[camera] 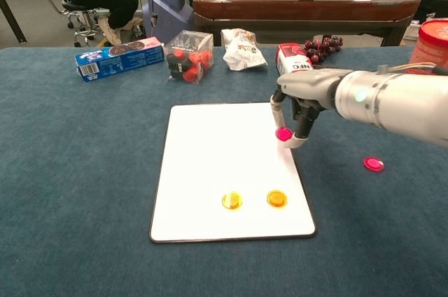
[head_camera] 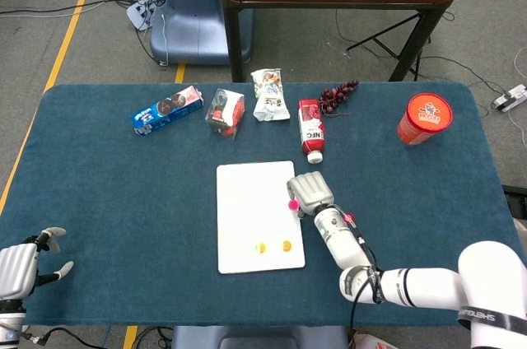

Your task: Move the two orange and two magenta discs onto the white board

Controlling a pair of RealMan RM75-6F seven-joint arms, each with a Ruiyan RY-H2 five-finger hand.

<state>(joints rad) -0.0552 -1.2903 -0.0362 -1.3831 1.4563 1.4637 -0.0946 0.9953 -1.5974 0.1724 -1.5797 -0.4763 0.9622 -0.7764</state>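
- The desk (camera: 84,192), covered in blue cloth, carries the white board (camera: 217,150) near its middle; a row of snack packs, a bottle and a red cup along the far edge plays no part in the task.
- The white board lies flat, and it already holds both orange discs: one (camera: 232,201) and the other (camera: 276,199) sit side by side on its near half, apart from each other and inside the rim. I judge that half of the job done.
- The right hand (camera: 297,111) hangs over the board's right edge, fingers pointing down, pinching one magenta disc (camera: 283,134) at their tips. The disc looks lifted clear of the board, though I cannot tell for certain whether it touches. This third disc is in transit: over the board, not yet released.
- The second magenta disc (camera: 373,164) lies flat on the desk cloth, well to the right of the board and apart from everything else. It is left to fetch.
- The left hand (head_camera: 25,267) rests at the near left corner of the desk, fingers spread, holding nothing, far from the work.
- By my count: two discs placed, one about to be set down, one untouched.
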